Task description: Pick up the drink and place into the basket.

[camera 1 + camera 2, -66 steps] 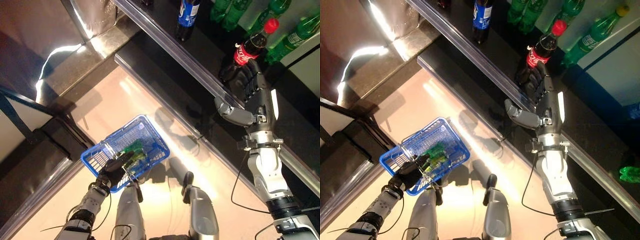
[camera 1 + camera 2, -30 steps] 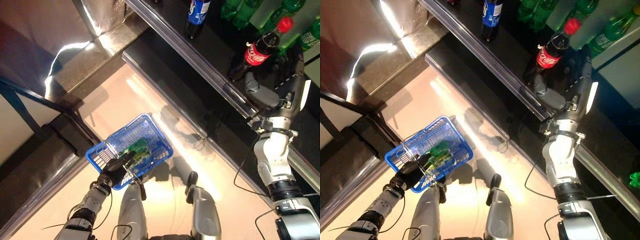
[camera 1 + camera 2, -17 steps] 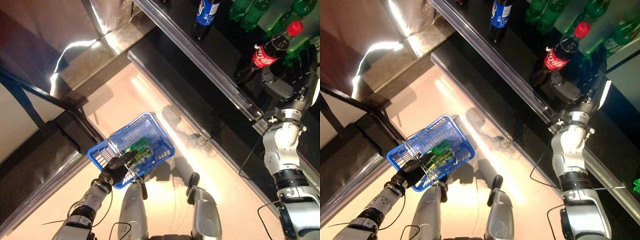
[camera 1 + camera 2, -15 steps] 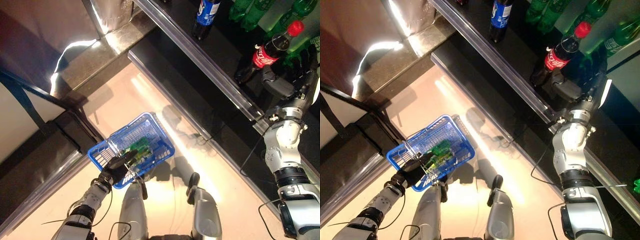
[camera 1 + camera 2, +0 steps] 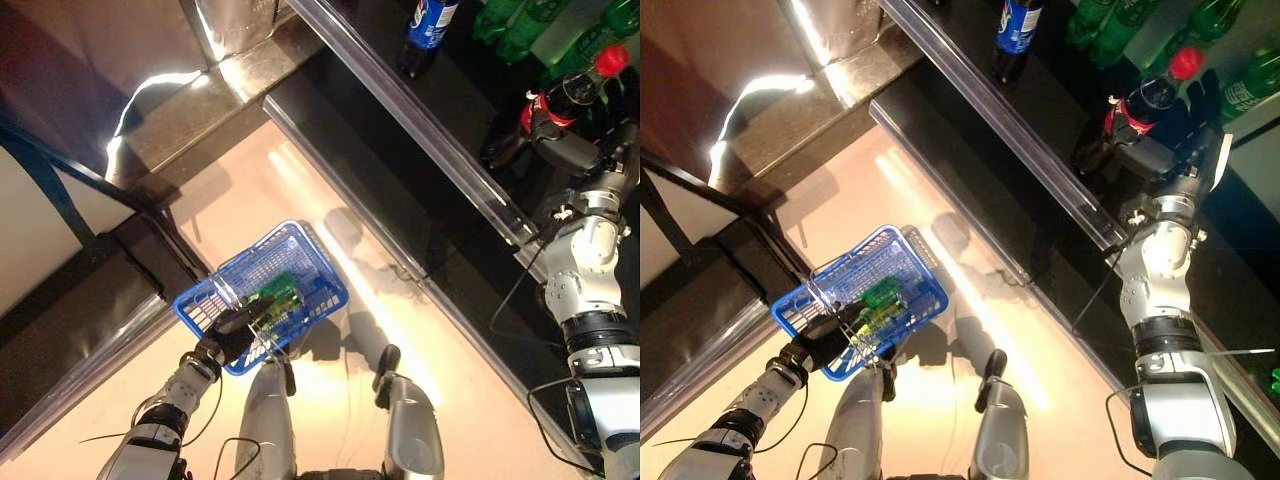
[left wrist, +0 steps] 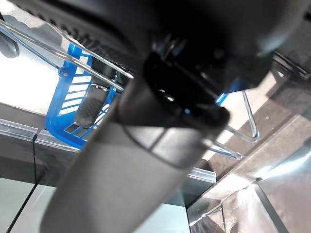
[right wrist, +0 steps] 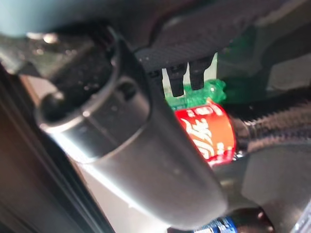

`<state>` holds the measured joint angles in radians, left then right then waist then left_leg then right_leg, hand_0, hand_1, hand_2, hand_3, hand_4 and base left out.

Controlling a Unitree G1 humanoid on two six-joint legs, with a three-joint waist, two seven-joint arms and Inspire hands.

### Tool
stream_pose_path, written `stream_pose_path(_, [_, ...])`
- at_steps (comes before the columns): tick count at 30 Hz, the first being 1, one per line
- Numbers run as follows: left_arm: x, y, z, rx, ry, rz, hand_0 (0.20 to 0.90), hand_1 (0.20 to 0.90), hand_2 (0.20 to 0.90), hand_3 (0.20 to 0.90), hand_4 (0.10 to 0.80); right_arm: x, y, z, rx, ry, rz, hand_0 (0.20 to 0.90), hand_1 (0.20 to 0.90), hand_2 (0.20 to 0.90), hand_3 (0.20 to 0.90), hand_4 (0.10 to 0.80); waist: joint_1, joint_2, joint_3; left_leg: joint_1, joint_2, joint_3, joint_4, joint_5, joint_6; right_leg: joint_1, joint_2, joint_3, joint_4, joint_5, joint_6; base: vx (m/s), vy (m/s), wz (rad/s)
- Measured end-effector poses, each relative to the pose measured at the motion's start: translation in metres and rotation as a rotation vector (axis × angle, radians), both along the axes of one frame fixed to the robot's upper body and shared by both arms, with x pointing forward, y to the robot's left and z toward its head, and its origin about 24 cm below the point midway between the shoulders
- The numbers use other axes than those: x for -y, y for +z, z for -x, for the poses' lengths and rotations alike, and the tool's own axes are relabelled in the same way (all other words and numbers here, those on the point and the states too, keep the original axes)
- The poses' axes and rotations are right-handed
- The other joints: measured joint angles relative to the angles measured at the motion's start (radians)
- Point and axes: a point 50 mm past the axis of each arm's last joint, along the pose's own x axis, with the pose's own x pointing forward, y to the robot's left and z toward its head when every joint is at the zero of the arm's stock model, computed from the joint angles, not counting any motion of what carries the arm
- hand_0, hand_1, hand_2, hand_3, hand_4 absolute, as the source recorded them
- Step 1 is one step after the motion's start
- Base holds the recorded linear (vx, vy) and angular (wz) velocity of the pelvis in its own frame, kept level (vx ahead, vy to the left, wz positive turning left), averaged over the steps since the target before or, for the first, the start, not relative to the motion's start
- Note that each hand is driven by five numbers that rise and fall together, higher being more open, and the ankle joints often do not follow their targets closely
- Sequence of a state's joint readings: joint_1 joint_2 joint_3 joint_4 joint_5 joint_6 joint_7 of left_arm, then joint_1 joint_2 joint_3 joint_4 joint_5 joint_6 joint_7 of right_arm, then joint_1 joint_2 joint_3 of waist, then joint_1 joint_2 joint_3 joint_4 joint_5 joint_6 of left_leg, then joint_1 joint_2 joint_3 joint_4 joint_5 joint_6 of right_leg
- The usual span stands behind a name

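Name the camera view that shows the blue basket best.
The left eye view: the blue basket shows whole, hanging from the left robot hand. The right eye view is nearly as good. The left wrist view shows only part of it; the right wrist view shows none.

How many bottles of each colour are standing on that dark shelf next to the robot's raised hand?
Red-capped cola bottle: 1
Blue-labelled cola bottle: 1
Green bottles: 4
Total: 6
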<state>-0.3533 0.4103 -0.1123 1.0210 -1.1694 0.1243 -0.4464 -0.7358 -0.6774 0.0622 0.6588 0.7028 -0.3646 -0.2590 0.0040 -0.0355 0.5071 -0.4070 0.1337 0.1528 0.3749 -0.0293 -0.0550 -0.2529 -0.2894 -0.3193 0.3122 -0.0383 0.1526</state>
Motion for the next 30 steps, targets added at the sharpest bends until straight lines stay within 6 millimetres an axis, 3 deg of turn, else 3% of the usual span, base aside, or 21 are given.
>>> stream_pose_path(16, [-0.002,0.009,-0.009,0.012,-0.040,-0.029,0.300,0.300,0.300,0.200,0.100,0.000,0.026,-0.012,-0.047,0.027,0.099,0.900,0.900,0.900,0.900,0.800,0.023,0.000,0.000,-0.033,-0.007,-0.019,0.011,0.002,0.006,-0.012,-0.002,-0.009,-0.005,0.003,0.005,0.010,-0.001,0.03])
stream_pose_path(25, [-0.005,0.009,-0.009,0.006,-0.034,-0.032,0.300,0.300,0.300,0.200,0.100,0.002,0.018,-0.022,-0.174,0.017,0.126,0.900,0.900,0.900,0.900,0.800,0.049,0.000,0.000,-0.032,-0.012,-0.021,0.010,0.005,0.008,-0.009,-0.005,-0.007,-0.003,0.003,0.005,0.001,0.000,0.00])
stream_pose_path(27, [-0.006,0.009,-0.009,0.004,-0.033,-0.032,0.300,0.300,0.300,0.200,0.100,0.002,0.018,-0.024,-0.200,0.010,0.124,0.300,0.300,0.300,0.200,0.100,0.051,0.000,0.000,-0.032,-0.014,-0.022,0.010,0.005,0.008,-0.009,-0.008,-0.008,-0.002,0.003,0.005,0.000,0.000,0.00])
stream_pose_path(30, [-0.007,0.008,-0.007,-0.001,-0.029,-0.035,0.300,0.300,0.300,0.200,0.100,0.004,0.022,-0.025,-0.199,-0.007,0.126,0.300,0.300,0.300,0.200,0.100,0.051,0.000,0.000,-0.032,-0.017,-0.022,0.010,0.005,0.009,-0.009,-0.010,-0.008,-0.002,0.003,0.006,0.000,0.000,0.00])
